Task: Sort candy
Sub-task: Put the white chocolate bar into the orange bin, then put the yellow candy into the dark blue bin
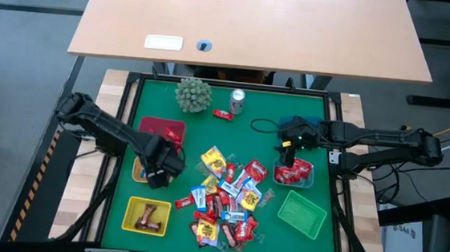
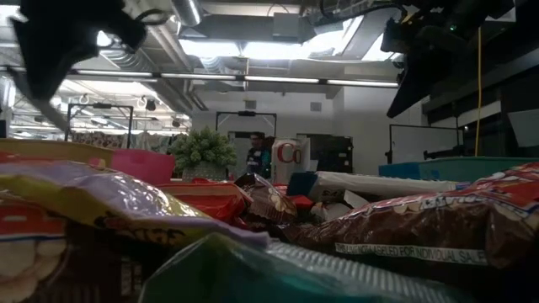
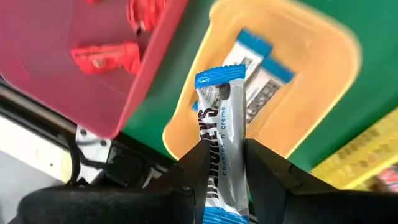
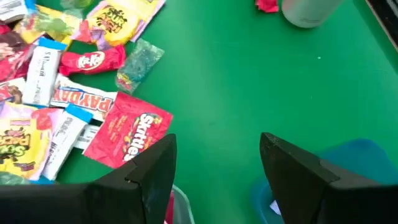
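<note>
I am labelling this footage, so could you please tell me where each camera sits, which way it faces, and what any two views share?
High view: overhead, looking straight down; both arms, candy pile on the green table.
Low view: table height, looking level across wrappers into the room; arms enter from above.
Left wrist view: past the left tool, shut on a blue-white candy bar, above the orange basket.
Right wrist view: past the open right tool toward the pile.
Shared: high and right wrist views both show the silver can.
</note>
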Robot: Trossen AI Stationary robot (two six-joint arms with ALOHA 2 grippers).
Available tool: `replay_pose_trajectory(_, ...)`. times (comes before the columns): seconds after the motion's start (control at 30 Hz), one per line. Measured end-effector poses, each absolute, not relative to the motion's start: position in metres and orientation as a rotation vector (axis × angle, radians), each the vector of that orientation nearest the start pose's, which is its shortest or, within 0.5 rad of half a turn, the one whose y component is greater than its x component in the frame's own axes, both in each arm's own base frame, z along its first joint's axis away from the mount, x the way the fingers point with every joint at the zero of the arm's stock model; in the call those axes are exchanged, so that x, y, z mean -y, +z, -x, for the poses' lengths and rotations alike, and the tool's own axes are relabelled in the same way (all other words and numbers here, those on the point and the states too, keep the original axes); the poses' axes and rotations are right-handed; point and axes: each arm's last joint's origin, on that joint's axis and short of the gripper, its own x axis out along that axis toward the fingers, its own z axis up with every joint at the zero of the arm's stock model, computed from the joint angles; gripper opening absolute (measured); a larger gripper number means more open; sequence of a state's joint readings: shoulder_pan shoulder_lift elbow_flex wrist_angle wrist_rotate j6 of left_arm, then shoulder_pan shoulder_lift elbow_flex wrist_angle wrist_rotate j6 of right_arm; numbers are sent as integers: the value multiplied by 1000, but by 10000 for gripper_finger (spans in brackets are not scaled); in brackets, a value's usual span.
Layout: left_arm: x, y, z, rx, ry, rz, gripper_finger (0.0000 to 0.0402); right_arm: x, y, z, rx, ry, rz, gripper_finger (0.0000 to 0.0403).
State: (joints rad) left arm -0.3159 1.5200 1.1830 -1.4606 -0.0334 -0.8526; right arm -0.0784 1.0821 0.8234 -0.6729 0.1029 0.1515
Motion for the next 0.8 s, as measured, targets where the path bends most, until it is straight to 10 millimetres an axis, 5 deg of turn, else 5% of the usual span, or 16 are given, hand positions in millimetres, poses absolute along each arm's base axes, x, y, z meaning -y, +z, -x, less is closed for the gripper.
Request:
replay_pose_trajectory(0.37,71,227,-221,-1729,643,353,130,19,261,-213,-816,-217,-139,231)
replay_pose_trajectory(0.8,81,223,-253,-1432,517,537,149,22,267,-254,-530,-189,-145,231)
